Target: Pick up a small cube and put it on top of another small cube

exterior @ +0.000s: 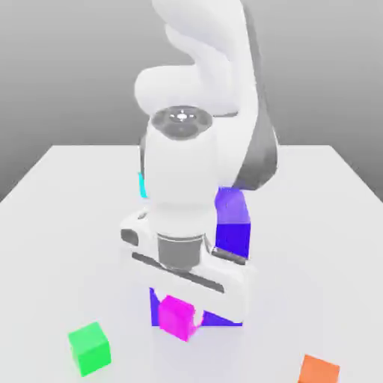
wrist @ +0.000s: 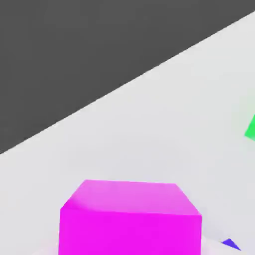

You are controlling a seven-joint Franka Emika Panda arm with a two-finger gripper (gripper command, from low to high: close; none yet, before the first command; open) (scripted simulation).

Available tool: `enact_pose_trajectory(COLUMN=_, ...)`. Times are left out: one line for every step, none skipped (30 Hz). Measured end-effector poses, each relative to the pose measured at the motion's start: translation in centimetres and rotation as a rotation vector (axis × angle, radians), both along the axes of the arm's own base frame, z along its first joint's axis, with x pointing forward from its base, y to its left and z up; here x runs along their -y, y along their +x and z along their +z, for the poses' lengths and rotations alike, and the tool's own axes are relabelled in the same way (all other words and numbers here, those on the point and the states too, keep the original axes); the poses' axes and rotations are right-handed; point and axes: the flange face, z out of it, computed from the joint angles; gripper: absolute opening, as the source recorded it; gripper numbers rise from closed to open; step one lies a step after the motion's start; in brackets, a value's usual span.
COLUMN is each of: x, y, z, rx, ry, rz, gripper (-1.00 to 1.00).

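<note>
The white robot arm [exterior: 183, 164] is reaching down over the table [exterior: 299, 247], its hand hanging above the near half of the surface, around the middle between left and right in the exterior view. The gripper [exterior: 179, 318] is clamping its fingers on the small magenta cube [exterior: 177, 317], which is sitting between them, turned a little, with one corner pointing down in the exterior view. In the hand view the same cube is showing a paler face and a deeper magenta one close to the camera.

Blue-purple surfaces [exterior: 233, 236] are appearing behind the hand, to the exterior view's right of the wrist, and more of that colour is peeking out on both sides of the magenta cube, below the hand. The hand is covering the part between, so how these pieces are joining cannot be told.

The green cube [exterior: 90, 348] is resting on the table at the near left, well apart from the gripper. The orange cube [exterior: 319, 370] is lying at the near right, partly cut off by the picture's edge. A small strip of cyan [exterior: 142, 185] is peeking out beside the arm, farther back on the left.
</note>
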Motion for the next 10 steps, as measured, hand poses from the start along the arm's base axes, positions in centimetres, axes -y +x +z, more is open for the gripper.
enact_pose_trajectory(x=2.5, y=-0.5, z=0.2, rx=0.002, ry=0.002, rz=-0.087, gripper=-1.00)
enact_pose_trajectory(x=5.0, y=-1.0, z=0.4, rx=0.004, ry=0.004, rz=-0.174, gripper=-1.00)
enact_pose_trajectory(x=6.4, y=-1.3, z=-0.2, rx=0.005, ry=0.006, rz=-0.223, gripper=-1.00)
enact_pose_trajectory(x=7.1, y=-1.5, z=-1.2, rx=0.005, ry=0.006, rz=-0.248, gripper=-1.00)
enact_pose_trajectory(x=7.5, y=-1.6, z=-2.4, rx=0.005, ry=0.007, rz=-0.260, gripper=-1.00)
enact_pose_trajectory(x=7.7, y=-1.6, z=-3.7, rx=0.005, ry=0.006, rz=-0.267, gripper=-1.00)
enact_pose_trajectory(x=7.7, y=-1.7, z=-4.9, rx=0.005, ry=0.006, rz=-0.270, gripper=1.00)
enact_pose_trajectory(x=7.7, y=-1.7, z=-4.9, rx=0.005, ry=0.006, rz=-0.270, gripper=1.00)
enact_pose_trajectory(x=7.7, y=-1.7, z=-4.9, rx=0.005, ry=0.006, rz=-0.270, gripper=1.00)
enact_pose_trajectory(x=7.7, y=-1.7, z=-4.9, rx=0.005, ry=0.006, rz=-0.270, gripper=1.00)
